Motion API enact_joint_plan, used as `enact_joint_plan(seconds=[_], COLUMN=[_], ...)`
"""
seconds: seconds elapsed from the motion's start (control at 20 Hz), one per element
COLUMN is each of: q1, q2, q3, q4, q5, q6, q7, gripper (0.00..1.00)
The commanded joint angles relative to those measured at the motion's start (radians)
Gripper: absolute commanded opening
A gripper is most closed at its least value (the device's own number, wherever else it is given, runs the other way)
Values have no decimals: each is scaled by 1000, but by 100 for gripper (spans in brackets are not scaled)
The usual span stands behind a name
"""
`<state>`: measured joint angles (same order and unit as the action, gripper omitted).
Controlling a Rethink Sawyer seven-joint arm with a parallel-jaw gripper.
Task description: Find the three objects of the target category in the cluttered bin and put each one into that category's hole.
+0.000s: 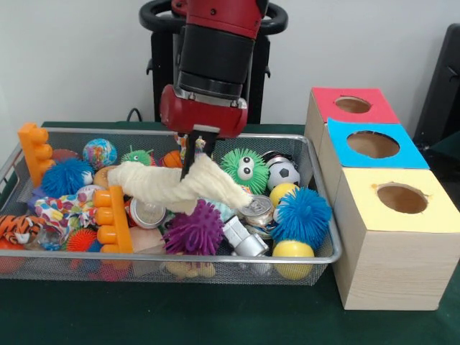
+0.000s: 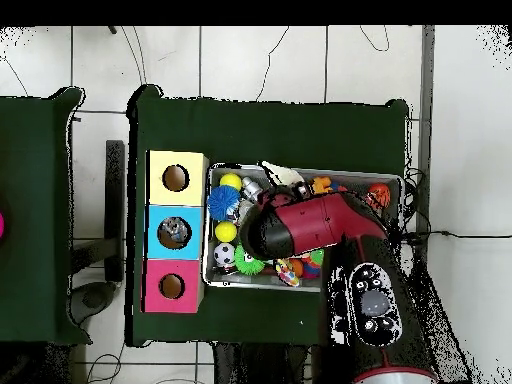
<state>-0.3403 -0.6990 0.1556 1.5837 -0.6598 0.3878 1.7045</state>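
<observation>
My gripper [image 1: 192,159] hangs over the middle of the wire bin [image 1: 237,259], shut on a cream rolled cloth [image 1: 169,188]. The cloth droops to both sides of the fingers, just above the toys. Around it lie a purple spiky ball [image 1: 194,228], a green spiky ball with eyes [image 1: 245,169], a blue spiky ball [image 1: 302,214], a soccer ball [image 1: 282,172] and two cans [image 1: 257,210]. Right of the bin stand three boxes with holes: red [image 1: 352,106], blue [image 1: 372,144], yellow [image 1: 402,198]. In the overhead view the arm [image 2: 310,225] hides the gripper and much of the bin [image 2: 300,170].
Orange toy bricks [image 1: 113,219] and a second blue spiky ball [image 1: 66,176] fill the bin's left side, with yellow balls [image 1: 293,250] at the front right. The boxes [image 2: 174,232] touch the bin's side. Green cloth covers the table [image 1: 215,316].
</observation>
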Motion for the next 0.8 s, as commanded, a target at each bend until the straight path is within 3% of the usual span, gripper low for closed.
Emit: enact_joint_plan(seconds=[0.05, 0.15, 0.2, 0.8], q1=[28, 11, 13, 24], q2=[68, 69, 69, 74], q3=[7, 26, 26, 22], q4=[6, 10, 4, -6], q5=[4, 29, 32, 5], q6=[155, 216, 233, 272], q7=[-3, -43, -44, -27], gripper=[0, 0, 100, 100])
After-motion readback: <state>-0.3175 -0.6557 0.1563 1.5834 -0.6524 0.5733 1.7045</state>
